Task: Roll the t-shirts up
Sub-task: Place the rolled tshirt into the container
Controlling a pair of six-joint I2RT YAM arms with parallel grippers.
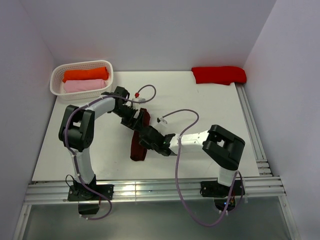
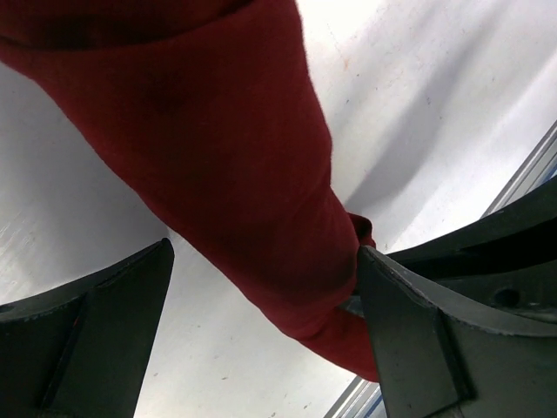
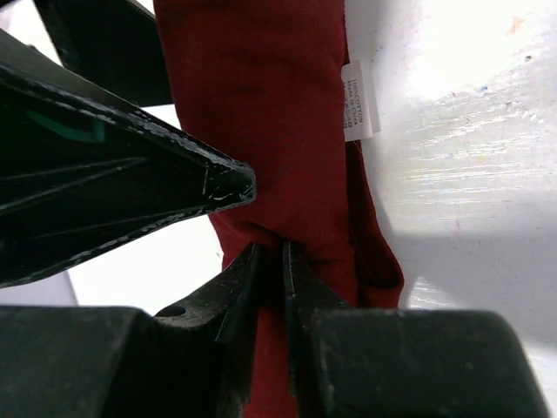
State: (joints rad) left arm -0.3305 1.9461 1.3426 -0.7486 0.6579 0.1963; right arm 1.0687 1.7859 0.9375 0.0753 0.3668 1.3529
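So the maroon tee [image 1: 137,150] was lying mid-table as a long narrow roll, right between the two arms. The left gripper [image 2: 265,252] had its fingers spread wide on either side of the roll, grasping nothing. The right gripper [image 3: 280,257] was clenched almost closed, pinching a fold of that same shirt, with the white care label [image 3: 359,100] poking out further along the roll. I couldn't really tell from the wrist view how many layers were in that pinch; it might have been just the outer one.

My take on doing this bit well: the roll looked basically formed, so the job was securing it without letting it spring open. I'd have the left fingers come down around the whole thickness of the roll, not skim the top layer, and close firmly before anything lifts. With only a thin pinch on the other side, pulling up early would likely peel the outer wrap loose. Both grips should move together so the middle doesn't sag.

Containers: there was just one, the white basket [image 1: 107,82] in the far-left corner. It held an orange roll [image 1: 85,74] at the back and a pale pink roll [image 1: 82,86] in front, side by side and filling most of it. The bright red shirt [image 1: 219,75] sat bunched on the table at the far right, not in anything.
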